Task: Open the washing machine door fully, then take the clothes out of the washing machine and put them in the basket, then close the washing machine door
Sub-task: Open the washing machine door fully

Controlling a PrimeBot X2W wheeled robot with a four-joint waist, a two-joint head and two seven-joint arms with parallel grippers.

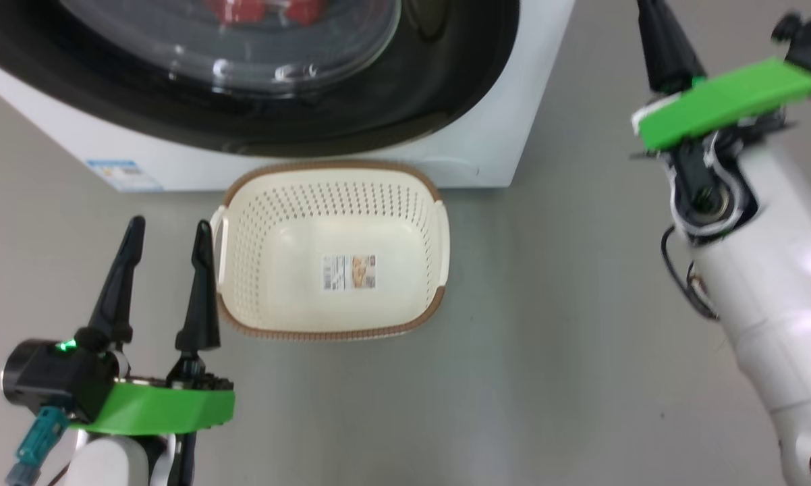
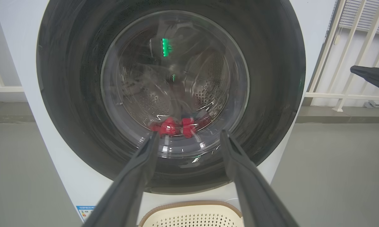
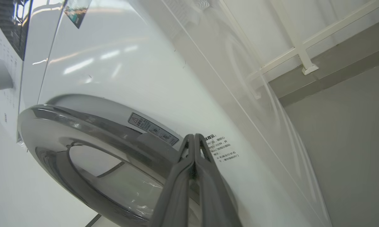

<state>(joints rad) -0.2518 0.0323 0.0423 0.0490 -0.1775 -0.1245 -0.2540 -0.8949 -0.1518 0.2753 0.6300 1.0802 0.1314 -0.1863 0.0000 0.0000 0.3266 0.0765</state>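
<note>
Left wrist view: bright red clothes (image 2: 170, 126) lay behind the shut round black-rimmed glass washing machine door (image 2: 66, 94). Head view: a cream perforated basket (image 1: 378, 209) stood before the white washing machine (image 1: 493, 135), left gripper (image 1: 170, 226) spread apart beside it. Right wrist view: right gripper (image 3: 194, 138) pinched together by the door's rim.

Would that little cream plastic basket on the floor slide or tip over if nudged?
The cream perforated plastic basket, empty and thin-walled, is probably light. On the smooth grey floor a nudge would likely slide it. Its wide, low shape makes tipping unlikely.
</note>
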